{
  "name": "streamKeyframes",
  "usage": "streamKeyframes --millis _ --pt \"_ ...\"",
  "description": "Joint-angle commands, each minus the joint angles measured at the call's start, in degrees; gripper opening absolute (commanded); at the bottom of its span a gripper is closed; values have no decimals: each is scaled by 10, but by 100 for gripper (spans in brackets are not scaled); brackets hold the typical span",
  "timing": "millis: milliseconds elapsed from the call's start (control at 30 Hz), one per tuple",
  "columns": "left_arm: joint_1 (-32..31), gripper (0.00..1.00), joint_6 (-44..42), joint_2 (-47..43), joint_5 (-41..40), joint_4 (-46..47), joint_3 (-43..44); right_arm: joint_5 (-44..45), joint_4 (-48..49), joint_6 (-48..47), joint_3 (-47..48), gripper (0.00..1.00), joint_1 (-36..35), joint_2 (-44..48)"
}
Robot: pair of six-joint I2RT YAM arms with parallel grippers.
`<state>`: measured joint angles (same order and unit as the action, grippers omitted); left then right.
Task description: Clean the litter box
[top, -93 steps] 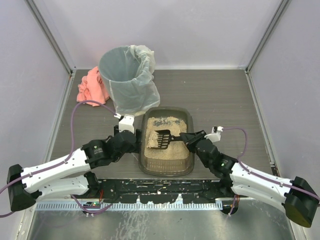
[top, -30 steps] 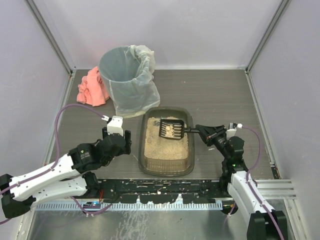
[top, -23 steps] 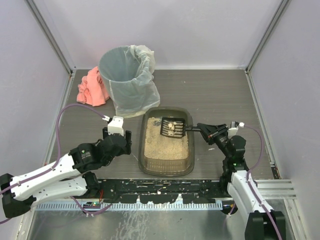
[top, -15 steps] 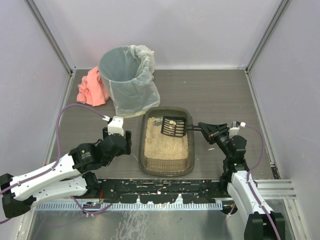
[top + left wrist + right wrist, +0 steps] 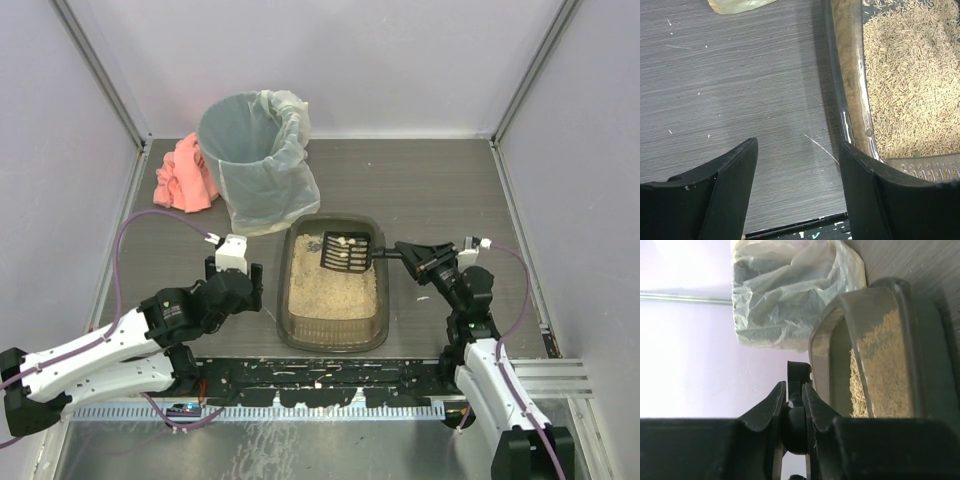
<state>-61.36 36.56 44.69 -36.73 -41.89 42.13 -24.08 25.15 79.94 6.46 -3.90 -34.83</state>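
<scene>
1 litter box [image 5: 333, 343]: lower centre, on worktop [image 5: 430, 190]; 1 scoop [image 5: 345, 255]: above its far end, seemingly carrying pale clumps; right jaws: clamped on scoop handle; left jaws: half-open, empty, beside box. Handling: keep scoop level toward bin [image 5: 262, 185], upper left.

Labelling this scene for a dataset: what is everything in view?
litter box: one, dark brown-grey with beige litter, table centre
scoop: one, black, carrying pale clumps, over the litter box's far end
bin: one, grey with clear liner, behind the litter box
cloth: one, pink, beside the bin
table: one, dark grey
left gripper: one, black, open, beside the litter box
right gripper: one, black, shut on the scoop's handle
</scene>
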Motion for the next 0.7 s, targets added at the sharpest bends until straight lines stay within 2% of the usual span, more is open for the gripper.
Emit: streamKeyframes --millis 0,133,233,367,500,600,667 --pt "3 67 2 -8 -13 2 6 -24 18 -48 53 1 -22 -28" --pt "4 68 -2 -13 -7 10 1 24 22 13 7 1 14 16" --pt "4 68 4 -18 -19 -5 -1 -21 29 -49 60 1 -41 -44" --pt "4 69 -1 -25 -14 1 -6 35 16 6 19 1 -2 7" --pt "5 70 7 -36 -33 -17 -11 -23 22 -61 82 1 -55 -57" --pt "5 71 -3 -45 -23 -8 -15 43 0 -7 39 1 -21 3" --pt "5 71 3 -47 -26 -26 -6 4 15 -41 72 1 -41 -26"
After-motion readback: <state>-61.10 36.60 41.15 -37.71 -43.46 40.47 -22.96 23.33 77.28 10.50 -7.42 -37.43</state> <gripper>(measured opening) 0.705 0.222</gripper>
